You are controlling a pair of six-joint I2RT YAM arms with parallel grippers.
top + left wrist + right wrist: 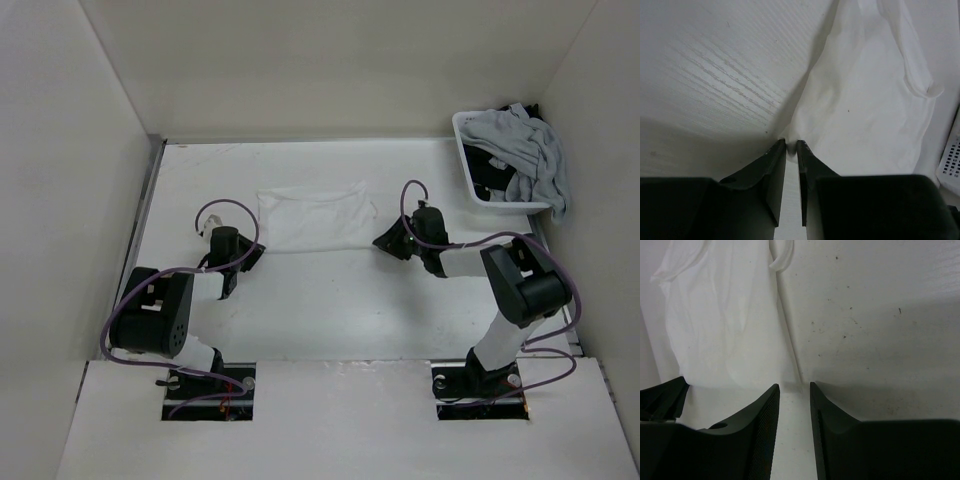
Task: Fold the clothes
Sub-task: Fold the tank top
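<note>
- The white top [315, 218] lies spread flat on the table [330, 300], just toward 12 o'clock from the middle, with its long side running from 9 to 3 o'clock.
- A narrow strap [372, 208] loops out at its 3 o'clock end. The right wrist view shows the same loop [782, 260] lying on the bare surface.
- The fabric [865, 100] shows soft ridges and a few creases running toward its near corner.
- The left gripper [255, 253] sits low at the top's 8 o'clock corner. Its fingers are only a narrow slit apart [790, 145], and the cloth's corner comes right up to their tips. I cannot tell whether any fabric is caught between them.
- The right gripper [382, 242] is at the top's 4 o'clock corner, with its fingers plainly parted [795, 385] and the cloth's corner between their tips. The rest of the cloth lies ahead, on the 11 o'clock side of the tips.
- A white plastic basket [465, 150] stands at the table's 2 o'clock corner, well apart from the top.
- Light grey garments [530, 150] are heaped in the basket and hang over its right rim.
</note>
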